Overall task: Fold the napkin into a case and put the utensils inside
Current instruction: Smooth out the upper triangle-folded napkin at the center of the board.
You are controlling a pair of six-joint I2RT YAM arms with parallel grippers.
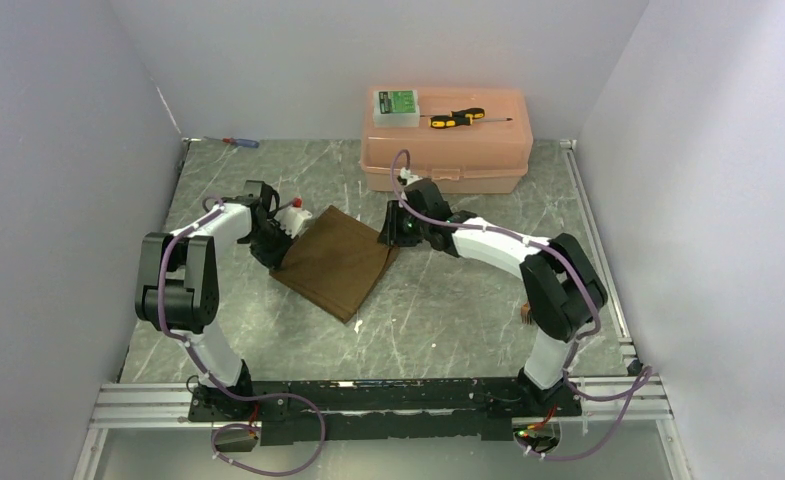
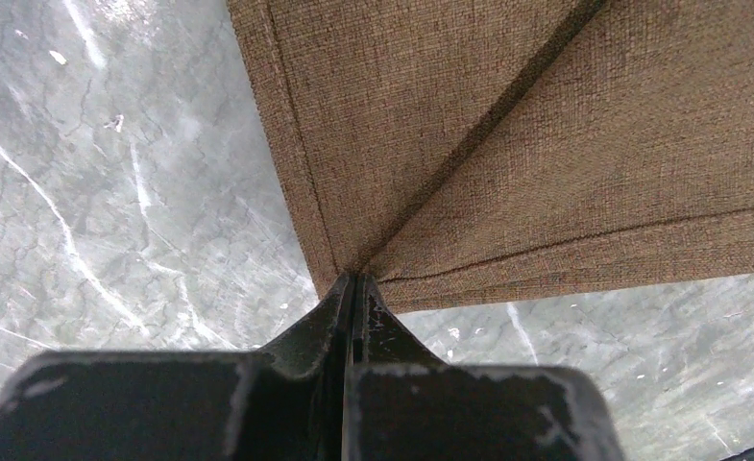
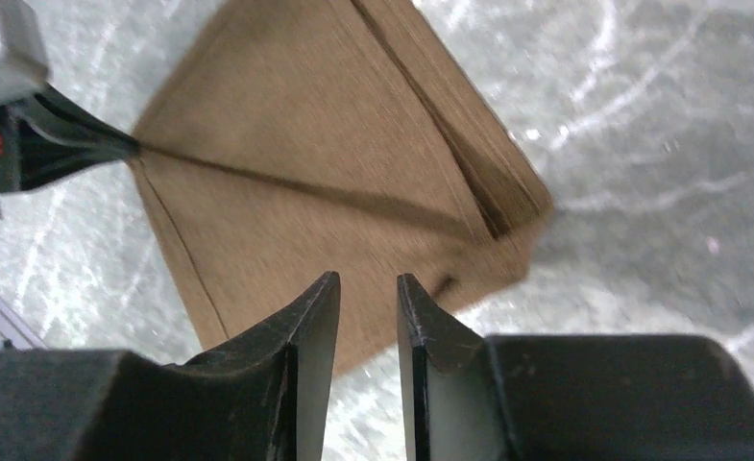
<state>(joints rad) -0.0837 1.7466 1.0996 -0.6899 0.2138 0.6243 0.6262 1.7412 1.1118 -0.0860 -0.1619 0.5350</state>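
Note:
The brown napkin (image 1: 336,262) lies folded as a square of layered cloth in the middle of the table. My left gripper (image 1: 276,248) is shut on its left corner, and the left wrist view shows the jaws closed tight on the cloth's hemmed corner (image 2: 356,279), with a taut crease running across the napkin (image 2: 507,144). My right gripper (image 1: 392,236) is open and empty, just above the napkin's right corner; in the right wrist view its jaws (image 3: 368,288) stand a little apart over the cloth (image 3: 305,173). The tined end of a wooden utensil shows at the right, partly hidden by my right arm.
A pink plastic box (image 1: 446,150) stands at the back, with a green-and-white packet (image 1: 396,105) and a yellow-and-black screwdriver (image 1: 456,119) on its lid. A blue-and-red screwdriver (image 1: 238,142) lies at the back left. Grey walls close in both sides.

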